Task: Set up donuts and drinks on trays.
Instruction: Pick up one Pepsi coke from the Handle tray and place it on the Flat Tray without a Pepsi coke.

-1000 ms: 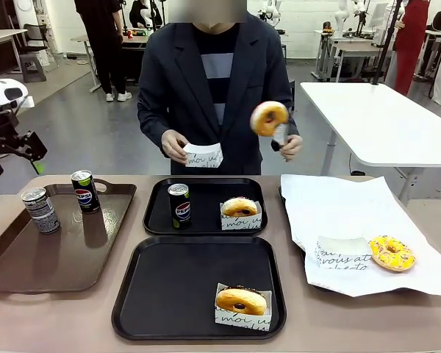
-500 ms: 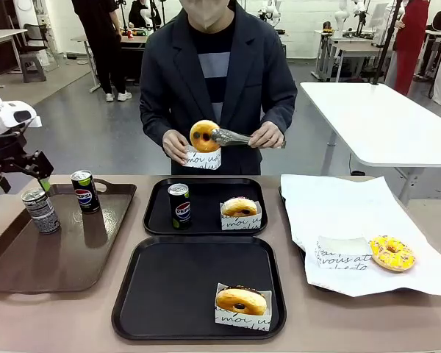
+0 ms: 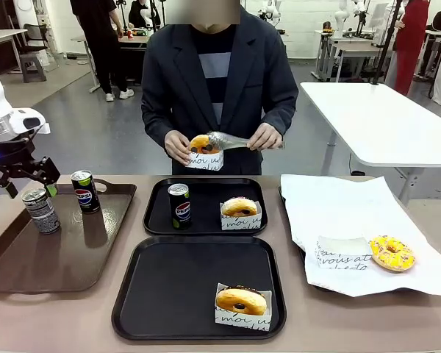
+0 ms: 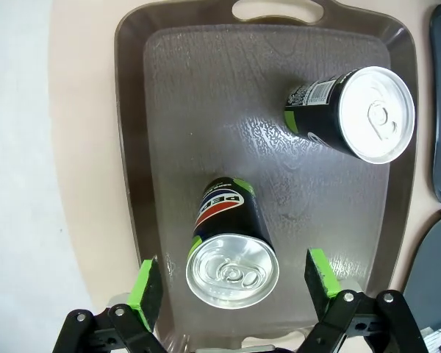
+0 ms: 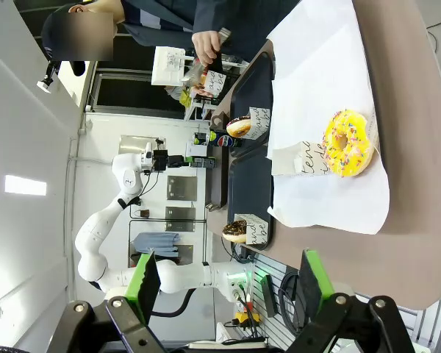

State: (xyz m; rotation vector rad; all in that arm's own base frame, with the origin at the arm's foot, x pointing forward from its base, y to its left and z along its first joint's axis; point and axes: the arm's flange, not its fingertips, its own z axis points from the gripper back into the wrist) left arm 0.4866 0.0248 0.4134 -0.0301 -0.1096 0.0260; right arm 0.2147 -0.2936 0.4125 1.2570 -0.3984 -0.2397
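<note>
Over the brown tray's (image 4: 132,147) pebbled plastic floor, the left gripper (image 4: 234,279) hangs with jaws spread either side of a slim Pepsi can (image 4: 231,220), gaps showing beside its round silver top. A second can (image 4: 353,110) stands well apart toward the handle end. The right gripper (image 5: 230,278) has its jaws wide, holding nothing. On the smooth near black tray (image 3: 176,294), a glazed donut (image 3: 240,300) in a paper sleeve (image 3: 242,320) sits by the right rim, the left half open floor. The far black tray (image 3: 158,220) holds a sleeved donut (image 3: 239,206) and a third can (image 3: 179,206).
</note>
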